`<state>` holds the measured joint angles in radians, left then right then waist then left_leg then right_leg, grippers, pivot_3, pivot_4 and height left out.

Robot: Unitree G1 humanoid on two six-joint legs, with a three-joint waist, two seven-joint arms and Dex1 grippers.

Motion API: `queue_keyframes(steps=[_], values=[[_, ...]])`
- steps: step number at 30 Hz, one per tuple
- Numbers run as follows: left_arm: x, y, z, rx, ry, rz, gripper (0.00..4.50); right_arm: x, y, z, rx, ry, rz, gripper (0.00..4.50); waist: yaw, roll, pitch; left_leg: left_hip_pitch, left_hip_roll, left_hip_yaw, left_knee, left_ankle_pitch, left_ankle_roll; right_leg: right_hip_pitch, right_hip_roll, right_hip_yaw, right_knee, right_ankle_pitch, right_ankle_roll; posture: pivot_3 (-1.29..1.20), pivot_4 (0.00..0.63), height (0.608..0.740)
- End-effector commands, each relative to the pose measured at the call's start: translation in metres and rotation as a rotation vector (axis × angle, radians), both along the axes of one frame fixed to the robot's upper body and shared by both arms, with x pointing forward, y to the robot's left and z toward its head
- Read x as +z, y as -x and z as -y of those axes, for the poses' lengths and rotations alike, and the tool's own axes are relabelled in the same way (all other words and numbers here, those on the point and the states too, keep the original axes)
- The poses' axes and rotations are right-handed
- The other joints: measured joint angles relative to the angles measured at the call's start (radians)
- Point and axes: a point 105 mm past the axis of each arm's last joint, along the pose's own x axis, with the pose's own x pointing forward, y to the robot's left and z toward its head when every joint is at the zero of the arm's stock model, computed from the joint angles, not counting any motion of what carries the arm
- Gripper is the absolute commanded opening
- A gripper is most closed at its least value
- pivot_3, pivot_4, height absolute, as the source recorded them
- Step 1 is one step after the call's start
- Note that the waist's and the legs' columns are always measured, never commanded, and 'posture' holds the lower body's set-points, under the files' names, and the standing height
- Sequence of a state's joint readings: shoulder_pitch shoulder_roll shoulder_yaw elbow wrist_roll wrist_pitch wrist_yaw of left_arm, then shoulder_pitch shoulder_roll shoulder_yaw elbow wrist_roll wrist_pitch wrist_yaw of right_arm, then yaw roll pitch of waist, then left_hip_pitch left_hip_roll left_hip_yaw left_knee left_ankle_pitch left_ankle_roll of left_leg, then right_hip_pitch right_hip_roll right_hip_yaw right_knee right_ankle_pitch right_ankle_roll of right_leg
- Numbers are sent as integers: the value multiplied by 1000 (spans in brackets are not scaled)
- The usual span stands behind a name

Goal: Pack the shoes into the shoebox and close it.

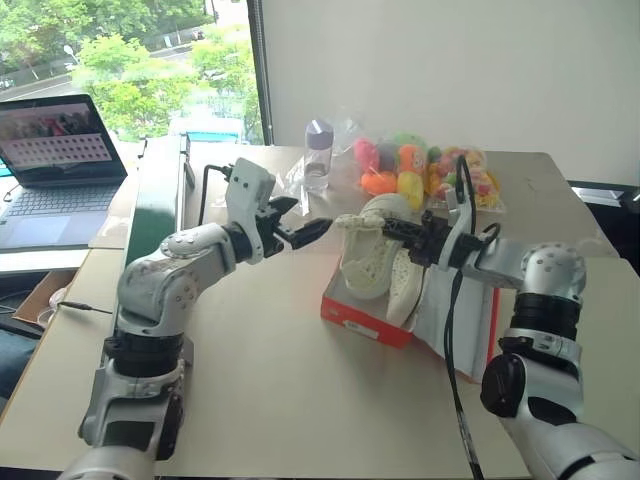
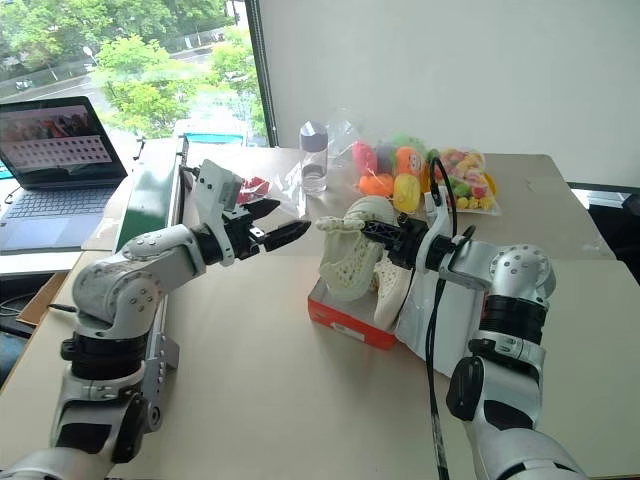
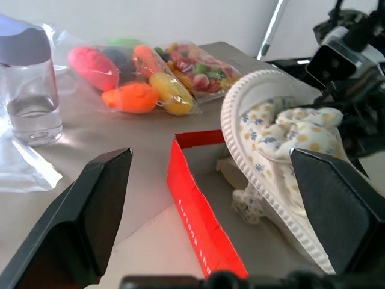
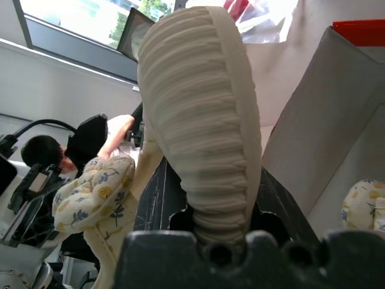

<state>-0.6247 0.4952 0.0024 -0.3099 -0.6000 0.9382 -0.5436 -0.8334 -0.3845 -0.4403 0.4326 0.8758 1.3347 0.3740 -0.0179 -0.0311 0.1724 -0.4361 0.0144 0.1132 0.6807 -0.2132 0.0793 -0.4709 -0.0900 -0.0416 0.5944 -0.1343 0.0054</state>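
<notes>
Tan tabletop [image 1: 270,380] carrying red shoebox [image 1: 365,318], lid flap lying open at its right. Right gripper [image 1: 400,232] clamping one cream shoe [image 1: 372,240] by its sole, holding it tilted over the box. Second shoe [image 1: 405,285] standing inside. Left gripper [image 1: 300,225] hovering just beside, fingers spread wide, gripping nothing.

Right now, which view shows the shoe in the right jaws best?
The left wrist view: the shoe shows sole rim and floral lining above the shoebox. Head views show it smaller; the right wrist view shows its ribbed sole.
</notes>
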Motion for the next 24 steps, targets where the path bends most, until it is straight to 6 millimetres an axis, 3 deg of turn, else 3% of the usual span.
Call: queue_keyframes(steps=[1, 5, 11, 17, 24], values=[[6, 15, 6, -79, -23, 26, 4478, 16, -9, -1, 18, 8, 79, 515, 1, 0, 0, 0, 0, 0, 0, 0, 0, 0, 0, 0, 0, 0, 0, 0, 150, 740], [2, 19, 5, -79, -42, 22, 4478, 13, -15, -7, 41, 35, 106, 515, 0, 0, 0, 0, 0, 0, 0, 0, 0, 0, 0, 0, 0, -1, 1, 0, 150, 740], [3, 19, 3, -58, -46, 37, 4478, -8, -22, -18, 81, 163, 107, 515, 2, 0, 0, 0, 0, 0, 0, 0, 0, 0, 0, 0, 0, -1, 1, 0, 150, 740], [4, 22, 0, -49, -53, 42, 4478, -30, -29, -4, 69, 419, 125, 515, 2, 0, 0, 0, 0, 0, 0, 0, 0, 0, 0, 0, 0, 0, 0, 0, 150, 740], [-1, 24, 4, -67, -65, 31, 4478, -20, -29, 9, 70, 618, 192, 515, 8, 0, 0, 2, 0, 0, 0, 0, 0, 2, -1, 0, 0, 0, 1, 0, 150, 740]])
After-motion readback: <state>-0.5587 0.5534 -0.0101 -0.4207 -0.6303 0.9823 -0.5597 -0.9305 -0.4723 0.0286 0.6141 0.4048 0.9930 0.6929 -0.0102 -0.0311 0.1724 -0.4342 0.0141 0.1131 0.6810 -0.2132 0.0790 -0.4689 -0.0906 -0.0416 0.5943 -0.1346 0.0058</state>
